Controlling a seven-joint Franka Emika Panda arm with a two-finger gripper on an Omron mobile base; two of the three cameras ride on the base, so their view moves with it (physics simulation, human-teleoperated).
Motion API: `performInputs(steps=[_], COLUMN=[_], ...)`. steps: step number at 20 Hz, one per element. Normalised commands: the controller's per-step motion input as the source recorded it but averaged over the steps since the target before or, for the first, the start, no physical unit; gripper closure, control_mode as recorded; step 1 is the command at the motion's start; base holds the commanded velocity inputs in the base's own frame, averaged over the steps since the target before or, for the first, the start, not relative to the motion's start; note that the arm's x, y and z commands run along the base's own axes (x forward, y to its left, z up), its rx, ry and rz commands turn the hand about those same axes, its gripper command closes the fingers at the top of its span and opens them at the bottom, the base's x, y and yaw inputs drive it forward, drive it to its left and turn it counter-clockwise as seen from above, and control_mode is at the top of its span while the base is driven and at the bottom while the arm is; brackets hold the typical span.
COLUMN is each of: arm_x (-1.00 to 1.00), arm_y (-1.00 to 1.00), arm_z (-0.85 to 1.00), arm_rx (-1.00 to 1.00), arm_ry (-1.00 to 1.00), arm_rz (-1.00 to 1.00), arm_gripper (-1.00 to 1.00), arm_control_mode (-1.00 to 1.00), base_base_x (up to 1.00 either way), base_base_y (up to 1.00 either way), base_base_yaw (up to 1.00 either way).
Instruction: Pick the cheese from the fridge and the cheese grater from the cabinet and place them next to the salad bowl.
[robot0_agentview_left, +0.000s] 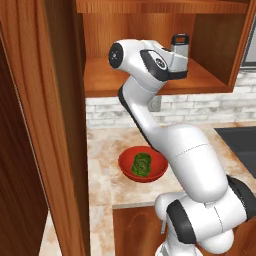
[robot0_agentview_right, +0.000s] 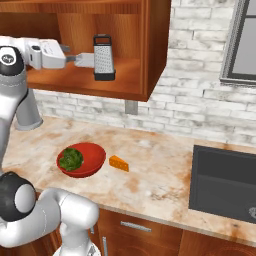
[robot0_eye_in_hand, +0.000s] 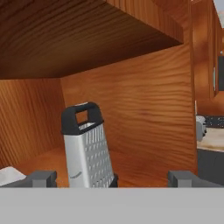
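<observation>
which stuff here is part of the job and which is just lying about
Part of the job:
cheese grater
cabinet
cheese
salad bowl
end effector, open at the grater

Just lying about:
sink
window
wall outlet

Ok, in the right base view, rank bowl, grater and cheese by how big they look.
1. Bowl, widest, though it sits nearer the camera.
2. Grater, tall but narrower, farther back in the cabinet.
3. Cheese, clearly smallest.

Cheese grater upright on the cabinet shelf, gripper just beside it, salad bowl on the counter below, cheese just right of the bowl, sink far right.
</observation>
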Motion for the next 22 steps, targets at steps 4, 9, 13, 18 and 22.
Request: performInputs(steps=[4, 9, 13, 18, 22], arm_x=[0.0, 0.08, 0.29, 0.44, 0.15], arm_y=[-0.19, -0.1, 0.0, 0.0, 0.04], arm_z=[0.0, 0.0, 0.0, 0.0, 0.0], arm_rx=[0.0, 0.0, 0.0, 0.0, 0.0], arm_ry=[0.0, 0.0, 0.02, 0.02, 0.0], arm_rz=[0.0, 0.0, 0.0, 0.0, -0.05], arm_gripper=[-1.0, -1.0, -1.0, -1.0, -1.0], arm_control_mode=[-1.0, -1.0, -1.0, -1.0, -1.0], base_base_x=[0.0, 0.0, 0.0, 0.0, 0.0], base_base_y=[0.0, 0.0, 0.0, 0.0, 0.0], base_base_yaw=[0.0, 0.0, 0.0, 0.0, 0.0])
